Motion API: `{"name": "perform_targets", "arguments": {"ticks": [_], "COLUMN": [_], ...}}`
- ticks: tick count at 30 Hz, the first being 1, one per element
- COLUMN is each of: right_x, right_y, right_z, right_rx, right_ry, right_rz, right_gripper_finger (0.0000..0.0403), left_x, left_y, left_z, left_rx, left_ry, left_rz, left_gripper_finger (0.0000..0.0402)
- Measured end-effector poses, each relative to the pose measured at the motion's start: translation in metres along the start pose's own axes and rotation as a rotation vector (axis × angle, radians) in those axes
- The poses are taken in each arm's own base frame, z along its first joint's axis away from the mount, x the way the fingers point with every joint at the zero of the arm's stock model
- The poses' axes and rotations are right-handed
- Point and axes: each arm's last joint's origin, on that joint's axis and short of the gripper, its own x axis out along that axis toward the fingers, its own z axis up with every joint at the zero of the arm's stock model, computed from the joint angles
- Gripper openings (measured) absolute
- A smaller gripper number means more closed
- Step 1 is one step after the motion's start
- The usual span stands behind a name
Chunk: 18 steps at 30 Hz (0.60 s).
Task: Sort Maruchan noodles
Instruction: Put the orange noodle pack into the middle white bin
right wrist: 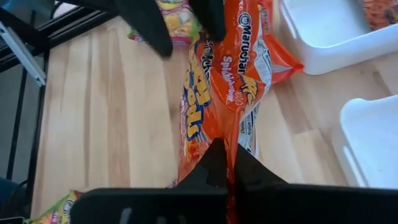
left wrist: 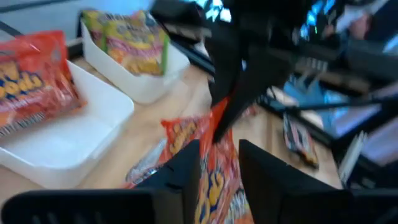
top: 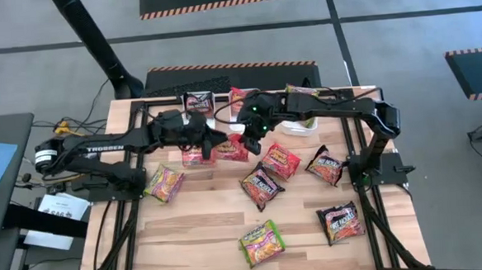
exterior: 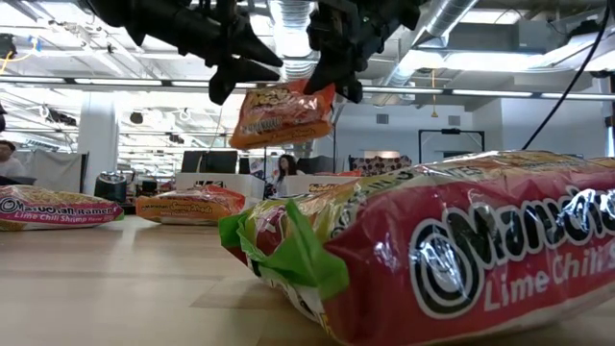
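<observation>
While both arms crowd the middle of the table (top: 196, 228), much beneath them stays hidden: the white bins (top: 302, 125) along the far edge are partly covered, but three can be counted in the high view. The left wrist view shows two bins, one (left wrist: 134, 78) holding a green-yellow packet (left wrist: 127, 40), one (left wrist: 62, 140) holding a red-orange packet (left wrist: 31, 78).

The right gripper (top: 252, 141) is pinched shut on the corner of a red-orange Maruchan packet (exterior: 281, 113), which hangs clear above the tabletop in the low view. The left gripper (top: 222, 139) sits just beside it, fingers apart around the packet's other edge (contact cannot be confirmed).

Loose packets counted on the wood in the high view:
- dark maroon: three (top: 324, 165) (top: 341, 222)
- red: one (top: 282, 159) (top: 261, 186)
- green: two (top: 261, 243) (top: 165, 184)
- partly hidden under the left arm: one (top: 197, 156)

Nearest the low camera, one lime chili packet (exterior: 461, 250) is cut off by the frame edge.
</observation>
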Motion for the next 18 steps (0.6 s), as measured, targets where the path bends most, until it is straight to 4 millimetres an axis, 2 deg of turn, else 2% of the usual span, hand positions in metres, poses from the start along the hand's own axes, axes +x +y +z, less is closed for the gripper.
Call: {"name": "perform_targets", "arguments": {"ticks": [8, 18], "right_x": [-0.008, -0.027], "right_y": [-0.022, -0.07], "right_z": [0.001, 0.005], "right_rx": [-0.028, -0.16], "right_ry": [0.007, -0.012], "right_rz": [-0.053, -0.283], "right_gripper_finger": [0.0004, 0.0004], "left_x": [-0.004, -0.007], "left_y": [0.016, 0.028], "left_z": [0.021, 0.03], "left_rx": [-0.024, -0.021], "left_ry": [-0.143, -0.189], "left_rz": [-0.003, 0.033], "left_gripper_finger": [0.012, 0.0121]}}
